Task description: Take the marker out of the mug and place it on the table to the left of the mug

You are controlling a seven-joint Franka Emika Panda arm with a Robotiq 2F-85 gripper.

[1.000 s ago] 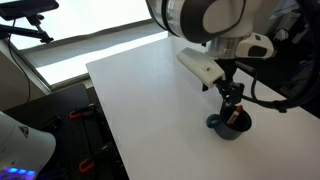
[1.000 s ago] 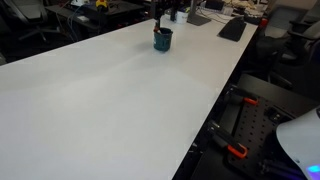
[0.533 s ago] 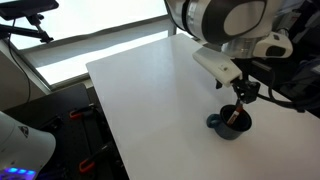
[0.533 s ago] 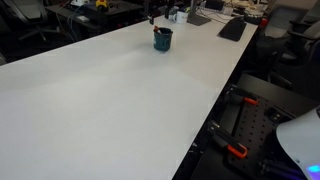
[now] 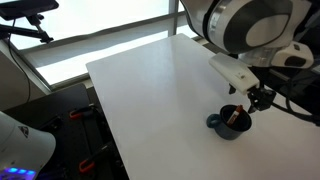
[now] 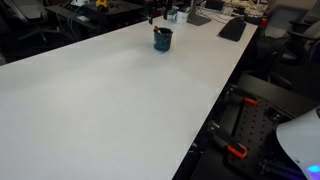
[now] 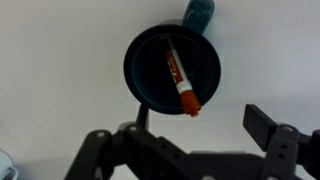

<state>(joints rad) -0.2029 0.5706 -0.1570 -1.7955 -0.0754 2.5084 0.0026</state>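
1. My pincer (image 7: 182,138) is hanging spread wide over the table (image 7: 60,70), its two dark fingers (image 7: 268,124) well apart and pinching nothing. In an exterior view it (image 5: 262,99) is sitting just up and to the right of the mug (image 5: 228,122).
2. The mug (image 7: 150,80) is standing upright on the white top, round and dark blue with a dark inside. Its small handle (image 7: 198,12) is pointing away from my fingers.
3. The marker (image 7: 180,80) is lying inside the mug, leaning across the hollow. It is a thin stick with a pale barrel, and its reddish-orange end is resting by the rim nearest me.
4. The table top (image 5: 140,80) is looking smooth and plain.
5. Farther off, in an exterior view, the mug (image 6: 162,39) is standing near the table's far end (image 6: 120,100), with a flat dark thing (image 6: 232,28) lying to its right.
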